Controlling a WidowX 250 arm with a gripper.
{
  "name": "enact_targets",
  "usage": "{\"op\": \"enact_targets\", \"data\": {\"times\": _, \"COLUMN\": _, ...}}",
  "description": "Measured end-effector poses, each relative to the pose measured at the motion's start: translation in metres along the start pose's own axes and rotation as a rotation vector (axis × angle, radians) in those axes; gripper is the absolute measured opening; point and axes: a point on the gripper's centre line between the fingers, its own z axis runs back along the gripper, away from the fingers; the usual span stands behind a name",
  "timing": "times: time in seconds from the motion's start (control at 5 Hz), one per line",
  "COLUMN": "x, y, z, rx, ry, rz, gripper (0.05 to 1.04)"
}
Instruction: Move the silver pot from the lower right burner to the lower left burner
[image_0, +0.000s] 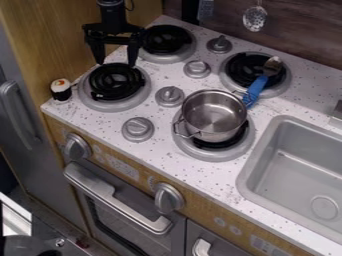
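**Sink up front, pot on the lower right burner**

The sink (294, 172) lies nearest, just right of the pot (215, 117). The pot sits upright on the lower right burner (217, 153), a little off its middle, with one handle toward the front left and the other toward the back right.

Well off to the pot's left and farther back, the claw (114, 63) hangs down at the far side of the lower left burner (117, 84), its two fingers spread wide.

Behind the pot, a spoon (257, 90) lies across the upper right burner (248, 66), its blue handle running down right beside the pot's rim; I can't tell whether they touch. The upper left burner (165, 40) is farther back, left of the pot. A piece of sushi (61, 91) stands far left of the pot, at the edge of the counter (87, 117).
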Motion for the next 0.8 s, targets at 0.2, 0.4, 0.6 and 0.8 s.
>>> {"op": "enact_targets", "data": {"times": 0.2, "x": -0.006, "y": -0.002, "z": -0.018, "rx": -0.003, "ry": 0.043, "rz": -0.002, "gripper": 1.0}}
{"op": "enact_targets", "data": {"times": 0.4, "x": -0.027, "y": -0.022, "z": -0.035, "rx": -0.023, "ry": 0.085, "rz": -0.04, "gripper": 0.999}}
{"op": "enact_targets", "data": {"times": 0.6, "x": -0.037, "y": -0.065, "z": -0.01, "rx": -0.072, "ry": 0.014, "rz": -0.13, "gripper": 1.0}}
{"op": "enact_targets", "data": {"times": 0.8, "x": -0.047, "y": -0.081, "z": 0.014, "rx": -0.097, "ry": -0.042, "rz": -0.177, "gripper": 0.999}}
